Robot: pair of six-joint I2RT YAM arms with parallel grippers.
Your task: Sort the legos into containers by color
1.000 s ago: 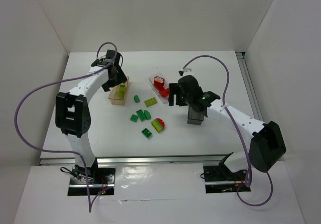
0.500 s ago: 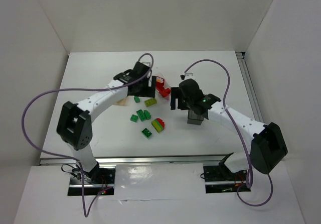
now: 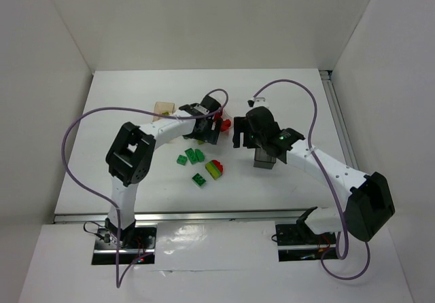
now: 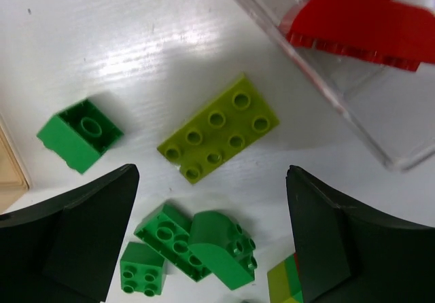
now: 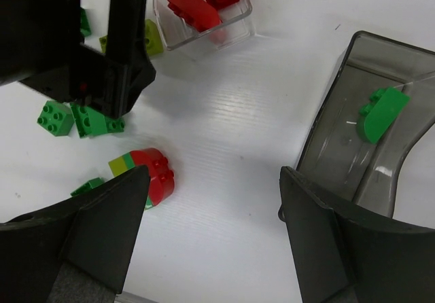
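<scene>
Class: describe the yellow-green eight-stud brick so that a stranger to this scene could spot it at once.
Find the clear tub holding red bricks. On the white table beside its long wall lies the yellow-green brick, studs up. It alone is lime and eight-studded; the green bricks near it are darker and shorter.
</scene>
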